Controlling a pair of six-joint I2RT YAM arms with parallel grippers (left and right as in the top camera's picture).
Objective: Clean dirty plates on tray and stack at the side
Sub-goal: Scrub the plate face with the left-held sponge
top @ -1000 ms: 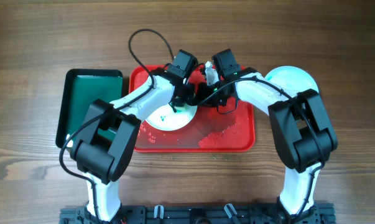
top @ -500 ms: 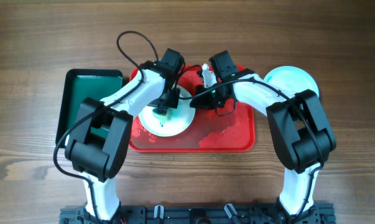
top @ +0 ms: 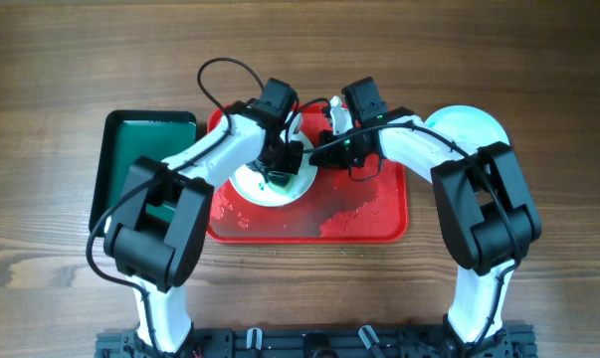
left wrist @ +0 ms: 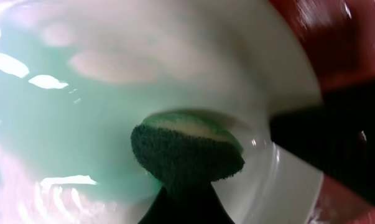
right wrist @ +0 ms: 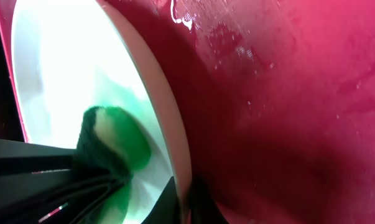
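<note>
Left gripper (top: 280, 169) clamps sponge (left wrist: 187, 152) onto plate (top: 248, 187). Right gripper (top: 314, 157) seemingly pinches its rim. Wet tray (top: 379, 214) floor lies open toward table's right edge.

overhead: top-down, far | left wrist: close on plate (left wrist: 175, 74), sponge (left wrist: 187, 155) | right wrist: close, same plate, sponge, tray (right wrist: 287, 124)

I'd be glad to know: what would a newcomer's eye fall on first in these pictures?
Both arms meet over the wet red tray in the middle of the table. There the left gripper presses a green sponge onto a white plate, while the right gripper pinches that plate's rim. A pale blue plate lies off the tray, partly under the right arm.
</note>
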